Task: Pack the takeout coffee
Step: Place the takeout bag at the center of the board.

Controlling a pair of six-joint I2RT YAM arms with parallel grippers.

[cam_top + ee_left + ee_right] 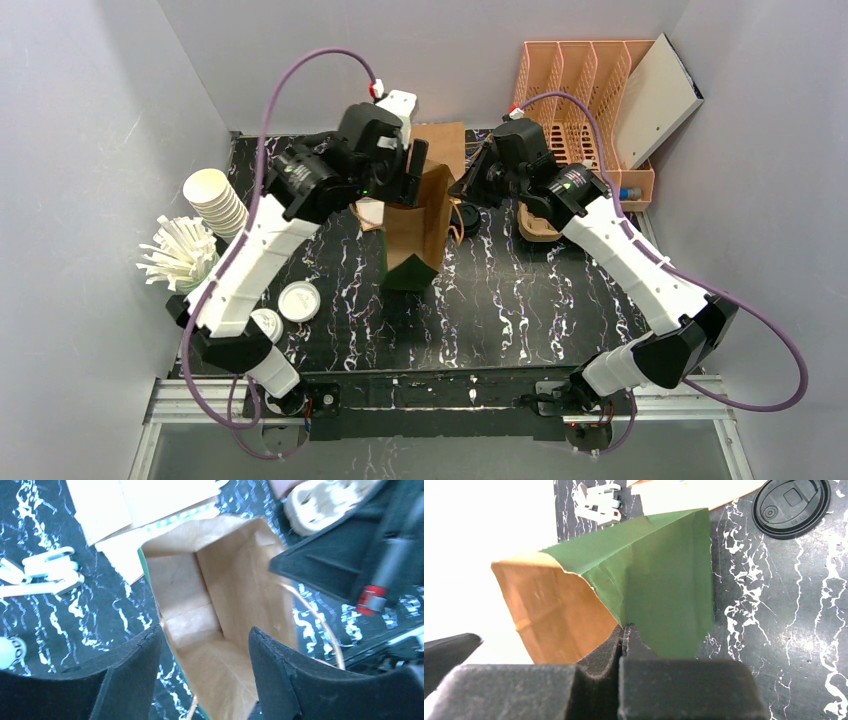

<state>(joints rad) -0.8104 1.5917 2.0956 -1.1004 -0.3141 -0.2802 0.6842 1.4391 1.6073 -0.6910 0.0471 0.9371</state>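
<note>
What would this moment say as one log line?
bag: standing, empty | right gripper: shut on bag edge | left gripper: open over bag mouth | cups: outside bag

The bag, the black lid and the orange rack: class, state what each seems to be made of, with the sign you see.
The bag looks like paper: matte green outside, brown inside, with creases and sharp folds. The lid is likely moulded plastic: black, faintly glossy, embossed shapes. The rack seems plastic, perhaps coated metal: peach-orange, perforated grid walls.
</note>
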